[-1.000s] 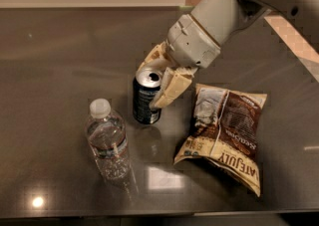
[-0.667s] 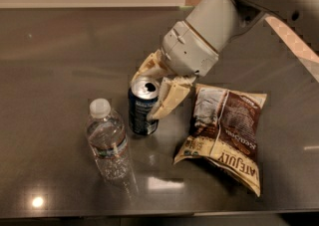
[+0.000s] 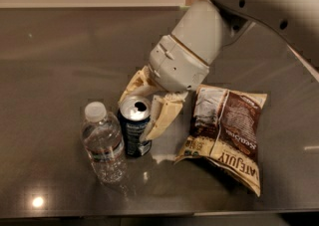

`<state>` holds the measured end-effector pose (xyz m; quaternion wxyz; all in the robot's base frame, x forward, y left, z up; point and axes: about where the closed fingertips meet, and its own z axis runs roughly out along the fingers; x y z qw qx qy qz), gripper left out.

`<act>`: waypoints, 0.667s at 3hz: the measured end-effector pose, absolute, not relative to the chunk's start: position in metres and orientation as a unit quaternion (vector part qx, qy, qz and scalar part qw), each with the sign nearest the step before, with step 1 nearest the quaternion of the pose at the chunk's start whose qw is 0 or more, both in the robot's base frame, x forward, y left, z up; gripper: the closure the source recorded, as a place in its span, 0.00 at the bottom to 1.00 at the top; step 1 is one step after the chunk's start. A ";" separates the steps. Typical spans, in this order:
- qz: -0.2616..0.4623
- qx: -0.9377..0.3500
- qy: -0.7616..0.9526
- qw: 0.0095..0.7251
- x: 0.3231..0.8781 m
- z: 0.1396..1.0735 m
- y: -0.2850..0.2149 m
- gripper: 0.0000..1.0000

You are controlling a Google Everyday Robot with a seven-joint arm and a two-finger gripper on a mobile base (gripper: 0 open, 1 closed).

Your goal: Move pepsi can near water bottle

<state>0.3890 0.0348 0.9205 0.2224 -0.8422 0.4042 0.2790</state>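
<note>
The pepsi can is dark navy with a silver opened top. It stands upright on the dark table, right beside the water bottle. The bottle is clear ribbed plastic with a white cap and stands just left of the can, almost touching it. My gripper reaches down from the upper right. Its cream fingers sit on either side of the can's upper part, closed around it.
A brown-and-cream snack bag lies flat just right of the can and gripper. The white arm crosses the upper right. The dark glossy table extends left and back, and its front edge runs along the bottom.
The gripper has carried the can down and to the left, from a spot apart from the bottle to right beside it. The bottle has shifted slightly left and the bag has stayed in place.
</note>
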 end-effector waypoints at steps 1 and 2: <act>0.286 -0.845 0.400 0.213 0.385 0.913 0.041 1.00; 0.286 -0.845 0.402 0.206 0.386 0.904 0.043 1.00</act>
